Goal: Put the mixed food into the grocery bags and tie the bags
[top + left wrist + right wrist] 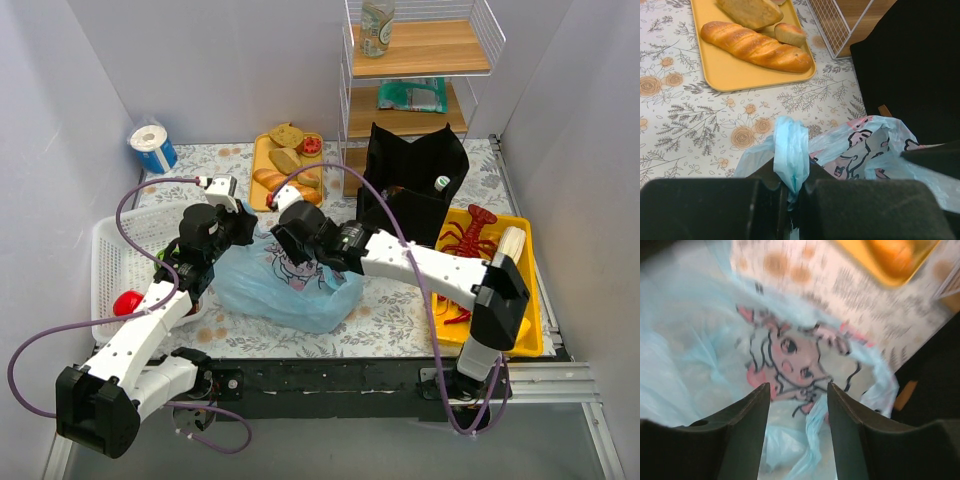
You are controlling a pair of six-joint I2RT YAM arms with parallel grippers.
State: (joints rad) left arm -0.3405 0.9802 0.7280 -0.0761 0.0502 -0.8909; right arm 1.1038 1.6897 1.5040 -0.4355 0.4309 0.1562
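Observation:
The light-blue grocery bag (285, 290) with cartoon prints lies on the table between my arms. My left gripper (243, 225) is shut on a twisted handle of the blue bag (791, 152), held bunched between its jaws (792, 192). My right gripper (288, 238) is open just above the bag (790, 355). A loose blue handle strand (815, 432) lies between its fingers without being pinched. The stiff black bag (410, 185) stands behind, with a bottle top (441, 182) showing inside. A golden bread loaf (755, 46) lies on a yellow tray (735, 77).
A white lattice basket (125, 250) at the left holds a red item (127, 303). A red lobster (468, 240) lies on a yellow tray at the right. A wire shelf (420, 60) holds a bottle and a green packet. A tissue roll (153, 148) stands at the back left.

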